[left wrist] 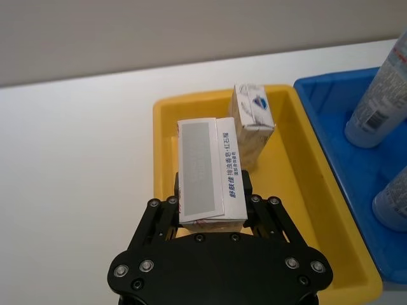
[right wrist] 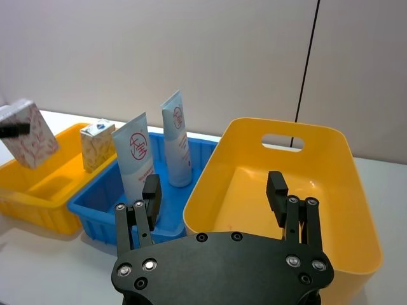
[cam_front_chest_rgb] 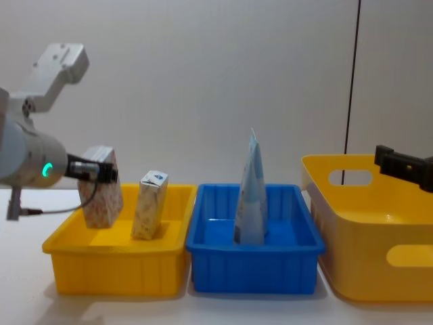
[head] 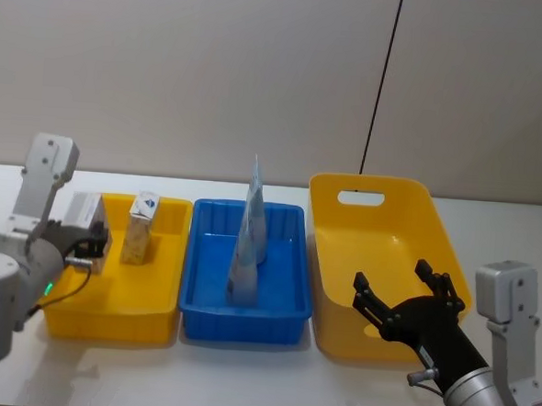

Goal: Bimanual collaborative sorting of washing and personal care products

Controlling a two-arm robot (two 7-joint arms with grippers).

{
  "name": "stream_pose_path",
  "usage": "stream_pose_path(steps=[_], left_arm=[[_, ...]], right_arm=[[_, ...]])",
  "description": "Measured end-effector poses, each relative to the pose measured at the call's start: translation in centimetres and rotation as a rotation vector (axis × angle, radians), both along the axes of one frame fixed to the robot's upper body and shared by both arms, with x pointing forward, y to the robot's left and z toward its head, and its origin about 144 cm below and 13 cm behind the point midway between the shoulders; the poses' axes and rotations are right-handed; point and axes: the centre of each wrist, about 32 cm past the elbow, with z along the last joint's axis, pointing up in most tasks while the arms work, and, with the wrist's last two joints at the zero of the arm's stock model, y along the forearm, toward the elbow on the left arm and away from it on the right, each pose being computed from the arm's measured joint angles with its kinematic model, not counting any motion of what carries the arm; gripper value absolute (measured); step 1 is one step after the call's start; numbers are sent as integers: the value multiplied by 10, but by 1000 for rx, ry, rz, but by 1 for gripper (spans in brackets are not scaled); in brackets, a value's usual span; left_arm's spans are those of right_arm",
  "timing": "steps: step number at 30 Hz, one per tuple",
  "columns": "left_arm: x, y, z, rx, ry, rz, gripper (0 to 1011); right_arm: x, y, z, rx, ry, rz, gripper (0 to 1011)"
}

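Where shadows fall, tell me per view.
Head view: the standing box throws a faint shadow in the yellow tray. Chest view: dim shadow on the table beneath it. Left wrist view: no glare on the gripped box in the left gripper. Right wrist view: right gripper over the basket's shaded floor.

Held box (left wrist: 210, 168) tilted, second box (left wrist: 252, 124) upright, two tubes (head: 248, 248) standing

Lab-like test bench: bare white table (head: 241, 385), plain grey wall (head: 215, 71), hanging black cable (head: 381, 81), plastic trays (head: 245, 328).

Plain pale wall (head: 188, 60) with a black cable (head: 382, 81) behind white table (head: 242, 376).
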Motion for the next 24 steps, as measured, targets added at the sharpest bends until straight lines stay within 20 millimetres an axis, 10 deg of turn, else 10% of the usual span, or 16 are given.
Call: stream_pose_path(steps=[24], left_arm=[[-10,28,71,179,-187,-313,394]], right_arm=[[0,0,0,0,0,0,1002]])
